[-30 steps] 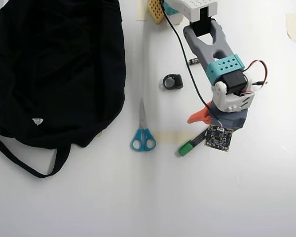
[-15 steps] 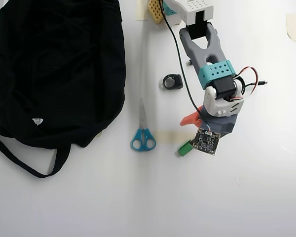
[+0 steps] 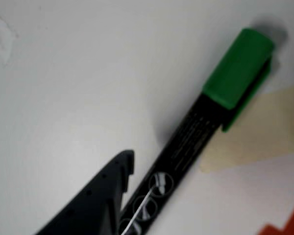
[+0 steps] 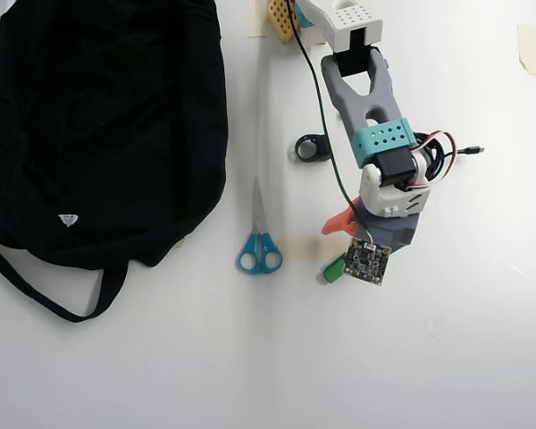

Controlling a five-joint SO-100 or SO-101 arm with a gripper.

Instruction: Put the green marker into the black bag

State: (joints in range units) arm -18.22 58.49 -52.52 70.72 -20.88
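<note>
Green marker (image 3: 196, 142) flat on table | between tool (image 3: 206, 205) fingers (spread, dark one touching barrel)

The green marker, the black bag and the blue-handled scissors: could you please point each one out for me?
green marker (image 3: 237, 68), wrist view, on its bright green cap.
black bag (image 4: 98, 125), overhead view, on the middle of its fabric body.
blue-handled scissors (image 4: 259, 255), overhead view, on the blue handles.

The arm (image 4: 368, 98) reaches from its base at twelve o'clock in the overhead view down toward six, wrist bent over the table. The gripper (image 4: 339, 246) points toward seven o'clock, its dark finger (image 3: 95, 198) and orange finger (image 4: 339, 221) spread apart.
</note>
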